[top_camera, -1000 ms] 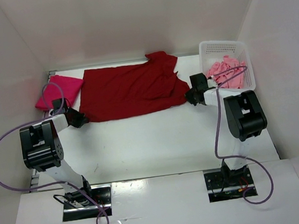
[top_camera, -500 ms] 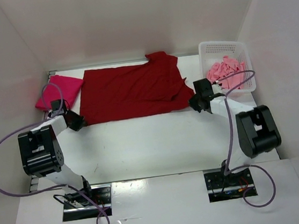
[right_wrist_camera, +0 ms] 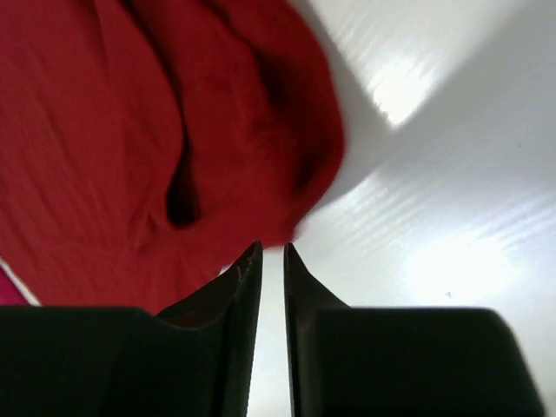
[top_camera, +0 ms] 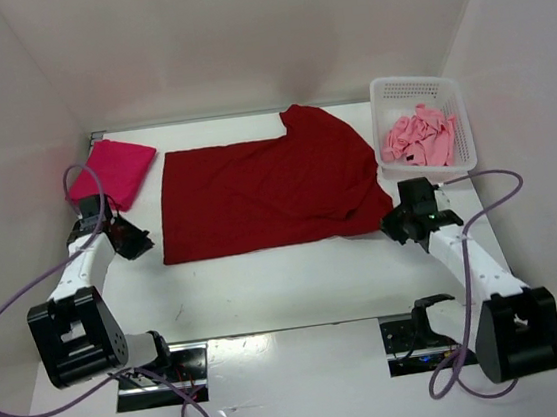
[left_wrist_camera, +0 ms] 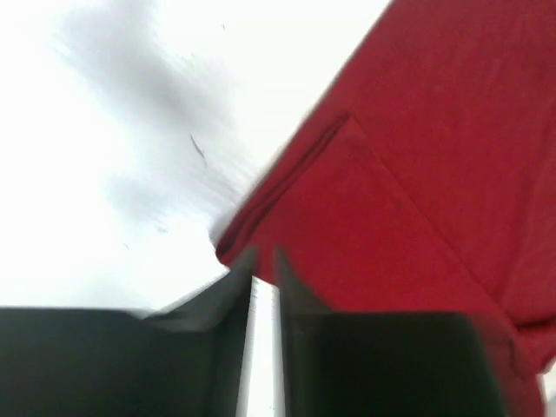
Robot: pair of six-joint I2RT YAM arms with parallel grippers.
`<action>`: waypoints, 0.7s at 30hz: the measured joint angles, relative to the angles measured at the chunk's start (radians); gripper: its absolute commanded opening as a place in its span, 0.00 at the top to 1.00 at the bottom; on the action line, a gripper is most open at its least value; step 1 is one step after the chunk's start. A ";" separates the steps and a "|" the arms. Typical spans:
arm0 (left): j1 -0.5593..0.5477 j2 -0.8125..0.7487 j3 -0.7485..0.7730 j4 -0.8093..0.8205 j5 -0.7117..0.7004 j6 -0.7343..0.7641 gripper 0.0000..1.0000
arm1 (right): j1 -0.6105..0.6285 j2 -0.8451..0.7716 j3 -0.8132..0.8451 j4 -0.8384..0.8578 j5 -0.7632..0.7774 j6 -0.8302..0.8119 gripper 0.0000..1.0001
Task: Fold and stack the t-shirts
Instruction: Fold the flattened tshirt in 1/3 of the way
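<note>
1 dark red t-shirt (top_camera: 266, 190) spread flat, light pink t-shirt (top_camera: 419, 137) in basket (top_camera: 416, 87)

A wide bare strip of table (top_camera: 286, 278) is lying open along the near side, between the left arm (top_camera: 76, 282) and the right arm (top_camera: 471, 262), leaving free passage across. Farther back, the dark red shirt (top_camera: 266, 190) is covering the middle. The white basket (top_camera: 415, 85) is blocking the far right corner, the folded hot pink shirt (top_camera: 113, 172) is filling the far left, and white walls (top_camera: 239, 42) are closing in on three sides.
</note>
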 measured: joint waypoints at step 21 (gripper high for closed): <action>-0.298 -0.051 0.041 0.101 0.036 -0.030 0.85 | 0.201 0.249 0.211 0.040 -0.075 -0.136 0.77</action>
